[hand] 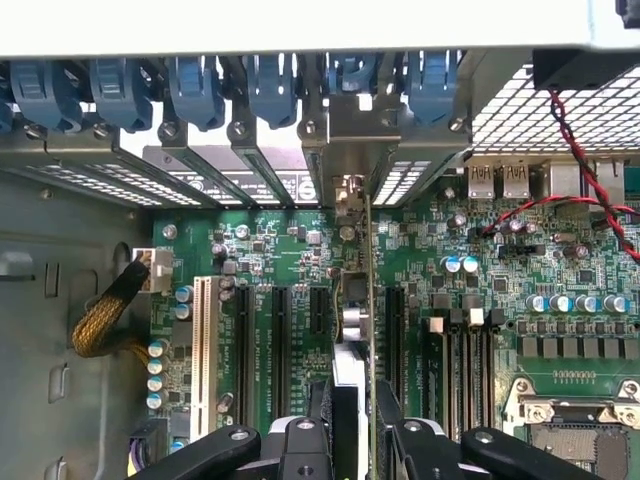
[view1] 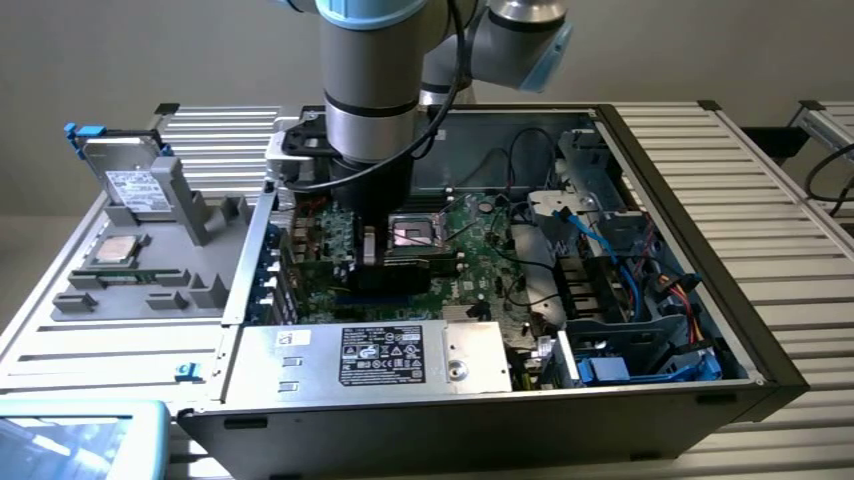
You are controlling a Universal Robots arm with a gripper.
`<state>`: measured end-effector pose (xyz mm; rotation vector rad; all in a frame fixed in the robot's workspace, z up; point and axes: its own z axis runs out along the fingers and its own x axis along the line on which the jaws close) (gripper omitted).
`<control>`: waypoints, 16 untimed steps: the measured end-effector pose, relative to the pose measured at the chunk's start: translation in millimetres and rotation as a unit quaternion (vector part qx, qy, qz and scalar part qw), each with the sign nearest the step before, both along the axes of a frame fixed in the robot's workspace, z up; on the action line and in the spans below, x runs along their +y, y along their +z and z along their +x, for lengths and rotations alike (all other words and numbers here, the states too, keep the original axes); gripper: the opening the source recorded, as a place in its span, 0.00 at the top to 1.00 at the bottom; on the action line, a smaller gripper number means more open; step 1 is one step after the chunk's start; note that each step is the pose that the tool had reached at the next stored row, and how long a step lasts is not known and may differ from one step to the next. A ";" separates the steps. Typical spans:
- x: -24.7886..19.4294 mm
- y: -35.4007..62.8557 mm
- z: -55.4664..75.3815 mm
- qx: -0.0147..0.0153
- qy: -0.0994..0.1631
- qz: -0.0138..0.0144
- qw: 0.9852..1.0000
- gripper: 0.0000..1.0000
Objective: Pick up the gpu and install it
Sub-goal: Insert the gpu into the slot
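Observation:
The gpu [hand: 367, 300] stands on edge, seen as a thin green board with its silver bracket [hand: 350, 150] at the case's rear slot openings. It sits in line with the black expansion slots of the motherboard [hand: 290, 250]. My gripper [hand: 355, 432] is shut on the card, one black finger [hand: 300, 445] on each side. In the exterior view the gripper [view1: 383, 255] reaches down into the open computer case [view1: 667, 300], with the dark gpu [view1: 390, 275] under it over the board's left part. Whether the card is fully in its slot I cannot tell.
Blue slot clips [hand: 200, 85] line the case's rear wall. A white slot [hand: 205, 340] and memory slots [hand: 460, 370] flank the card. The processor socket [view1: 414, 235], power supply [view1: 387, 355] and blue cables [view1: 627, 240] crowd the case. A grey tray [view1: 200, 265] holds a hard drive [view1: 134, 185].

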<state>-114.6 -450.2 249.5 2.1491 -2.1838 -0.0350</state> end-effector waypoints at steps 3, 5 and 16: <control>-0.1 -0.6 -0.9 0.000 0.000 -0.001 1.000 0.72; -0.1 -0.6 -1.0 0.000 0.000 -0.001 1.000 0.72; -0.2 -0.8 -1.1 -0.001 0.000 -0.001 1.000 0.72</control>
